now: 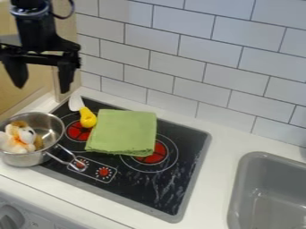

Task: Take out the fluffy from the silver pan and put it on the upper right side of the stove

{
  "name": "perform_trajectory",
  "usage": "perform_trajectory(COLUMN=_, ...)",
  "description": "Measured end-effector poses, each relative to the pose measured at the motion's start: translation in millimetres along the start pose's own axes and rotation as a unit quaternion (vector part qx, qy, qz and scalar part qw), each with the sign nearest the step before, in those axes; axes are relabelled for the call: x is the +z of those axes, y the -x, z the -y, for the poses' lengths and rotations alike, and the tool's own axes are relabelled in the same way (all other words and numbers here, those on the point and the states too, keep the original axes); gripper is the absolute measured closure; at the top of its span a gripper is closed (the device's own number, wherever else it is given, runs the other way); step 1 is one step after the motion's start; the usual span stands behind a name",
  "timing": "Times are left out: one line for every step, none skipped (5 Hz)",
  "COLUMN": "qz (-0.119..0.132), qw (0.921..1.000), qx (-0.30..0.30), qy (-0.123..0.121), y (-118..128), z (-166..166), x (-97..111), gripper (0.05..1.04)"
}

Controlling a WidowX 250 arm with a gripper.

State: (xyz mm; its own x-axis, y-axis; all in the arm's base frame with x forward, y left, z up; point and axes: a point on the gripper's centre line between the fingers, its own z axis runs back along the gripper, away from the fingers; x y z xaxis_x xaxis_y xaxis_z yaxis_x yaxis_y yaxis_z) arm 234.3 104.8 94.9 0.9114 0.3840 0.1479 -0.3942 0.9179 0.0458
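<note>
Fluffy (19, 141) sits at the left edge of the black stove (140, 190), inside the silver pan (25, 160), as the black gripper (42, 89) hangs above, fingers spread wide. Likely light, soft and unslippery, it should squash easily; its thick middle offers a surer hold than its edges.

The pan (25, 160) is open from above, but its wall stands around the toy (23, 137). Its handle (64, 157) reaches over the front left of the stove (156, 190). Between pan and cloth (122, 132) lies the yellow pear. Behind, the tile wall (179, 53) limits the passage. Right of the cloth, the stove offers bare surface until its edge.
</note>
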Motion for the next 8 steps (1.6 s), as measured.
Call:
perform_trajectory(qz=-0.017, qw=0.9997, qx=0.012, qy=-0.014, y=3.8, z=-13.5, x=-16.6, gripper=0.085)
perform_trajectory(qz=-0.030, qw=0.9994, qx=0.007, qy=-0.014, y=8.0, z=-17.1, x=-33.7, gripper=0.085)
perform_trajectory(qz=-0.042, qw=0.9988, qx=0.018, qy=-0.015, y=13.8, z=-25.8, x=-50.4, gripper=0.085)
perform_trajectory(qz=-0.048, qw=0.9985, qx=0.019, qy=-0.019, y=14.4, z=-27.2, x=-58.6, gripper=0.085)
perform_trajectory(qz=-0.059, qw=0.9979, qx=0.015, qy=-0.021, y=21.1, z=-27.1, x=-66.6, gripper=0.149)
perform_trajectory(qz=-0.065, qw=0.9975, qx=0.014, qy=-0.024, y=24.0, z=-27.9, x=-71.3, gripper=0.372)
perform_trajectory(qz=-0.064, qw=0.9974, qx=0.015, qy=-0.028, y=27.2, z=-29.3, x=-73.7, gripper=0.583)
perform_trajectory(qz=-0.063, qw=0.9975, qx=0.010, qy=-0.030, y=32.6, z=-30.0, x=-73.4, gripper=0.662)
